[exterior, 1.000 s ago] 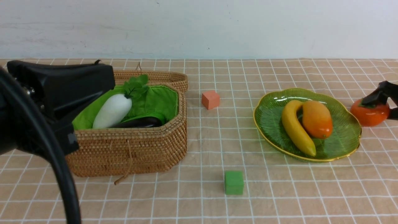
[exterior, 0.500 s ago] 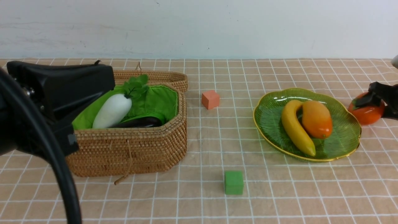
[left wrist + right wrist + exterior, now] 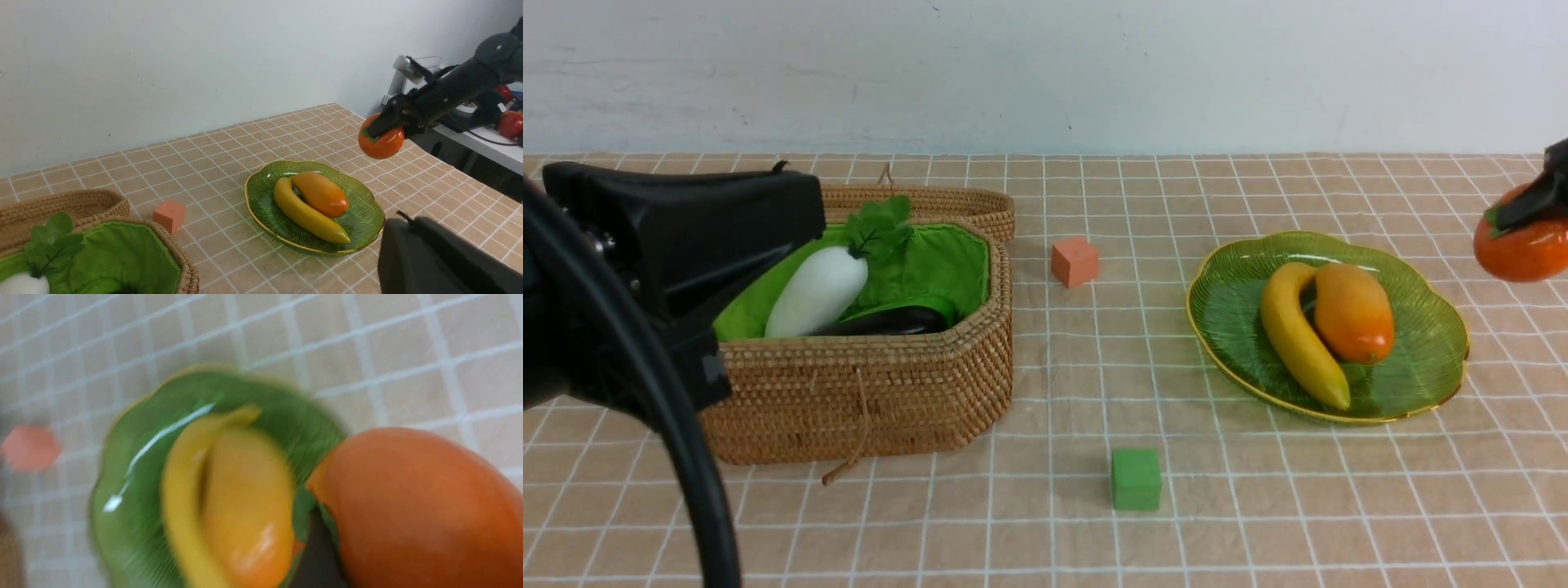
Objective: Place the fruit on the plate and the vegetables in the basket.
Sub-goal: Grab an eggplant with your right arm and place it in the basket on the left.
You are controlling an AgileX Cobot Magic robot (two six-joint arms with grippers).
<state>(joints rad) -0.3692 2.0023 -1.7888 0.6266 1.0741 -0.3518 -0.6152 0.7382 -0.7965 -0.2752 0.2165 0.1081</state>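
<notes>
**Operator:** What lies on the worktop (image 3: 1258, 490), biggest first?

**Me:** The wicker basket (image 3: 882, 392) stands at the left with its lid tipped back. Inside, on the green lining, are the white radish (image 3: 817, 291) and, nearer, the dark eggplant (image 3: 890, 321). The other vegetables I can't see. At the right sits the green glass plate (image 3: 1429, 367), carrying the banana (image 3: 1294, 335) with the mango (image 3: 1352, 313) touching its right side.

**Operator:** And the persimmon?

**Me:** My right claw (image 3: 378, 130) is clamped on the persimmon (image 3: 1523, 245) at its leafy cap, holding it in the air, right of the plate and level with its far half, clear of the cloth.

**Operator:** Your left claw?

**Me:** My left claw (image 3: 768, 220) is pressed together, holding nothing, hanging over the basket's left side.

**Operator:** Anything smaller?

**Me:** An orange-pink cube (image 3: 1075, 261) lies between basket and plate, towards the far side; a green cube (image 3: 1135, 479) lies near the front.
</notes>
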